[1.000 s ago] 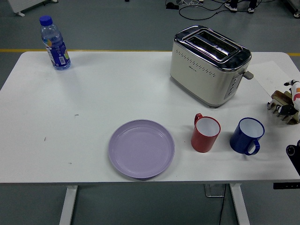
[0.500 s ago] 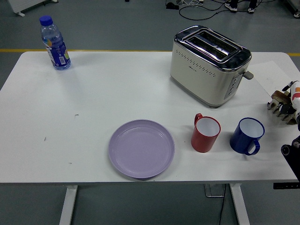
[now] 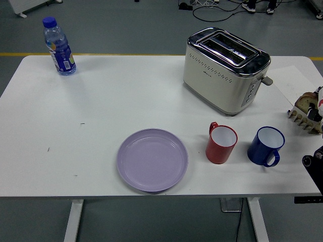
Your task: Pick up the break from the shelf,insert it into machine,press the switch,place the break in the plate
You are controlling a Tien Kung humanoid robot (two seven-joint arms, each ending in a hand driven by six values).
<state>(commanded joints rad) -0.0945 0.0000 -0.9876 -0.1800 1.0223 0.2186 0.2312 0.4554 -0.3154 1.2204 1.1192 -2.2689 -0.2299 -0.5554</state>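
Since a second ago the action at the right edge has shifted: the bread point(image 3: 306, 101) now sits higher on the little rack point(image 3: 301, 117), and the right hand point(image 3: 318, 107) has crept up with it, mostly cut off by the frame. Its fingers are closed on the slice, though little of them shows. The black bit of arm at the lower right has barely budged. Left hand isn't in view at all.

Everything else is parked: toaster point(image 3: 225, 69) at the back with both slots empty and its lever up, purple plate point(image 3: 152, 160) near the front edge, red mug point(image 3: 221, 142) and blue mug point(image 3: 266, 145) side by side between plate and rack, water bottle point(image 3: 59, 46) in the far left corner.

My take on the bread: light, soft, crumbly, so a hard squeeze would dent or tear it. I'd pinch it by the top crust edge, flat faces between fingers, keeping it upright so it drops straight into a slot.
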